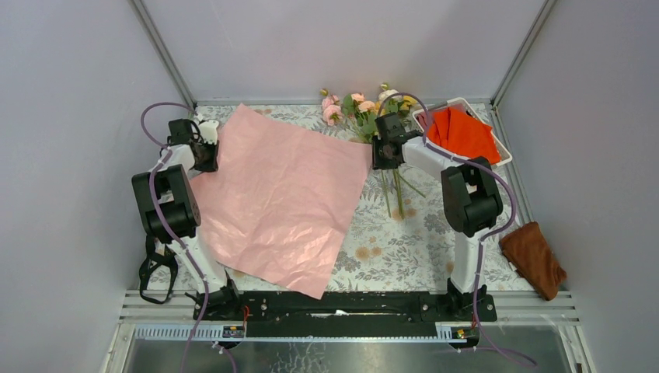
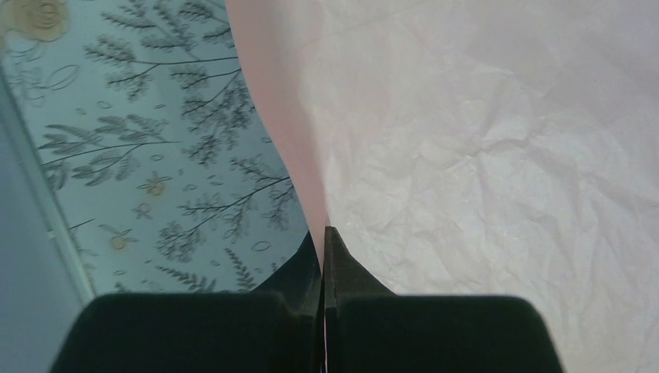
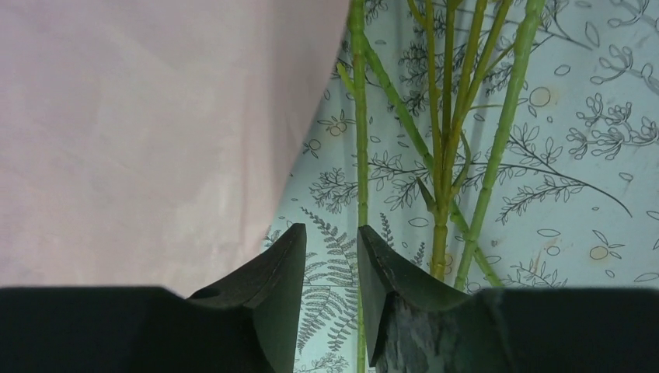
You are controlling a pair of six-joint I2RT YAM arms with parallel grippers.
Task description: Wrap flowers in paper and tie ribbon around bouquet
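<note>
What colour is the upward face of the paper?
The paper shows pale pink, best seen in the top view.

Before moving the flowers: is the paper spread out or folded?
Spread out. The paper shows as one open, lightly creased pink sheet; the left gripper pinches its edge.

Plain grey walls (image 1: 70, 93) stand at the left, far and right. Thin metal posts (image 1: 165, 54) run up the far corners. The table (image 1: 404, 249) has a pale cover with leaf drawings. A metal rail (image 1: 544, 307) runs along the near edge.
</note>
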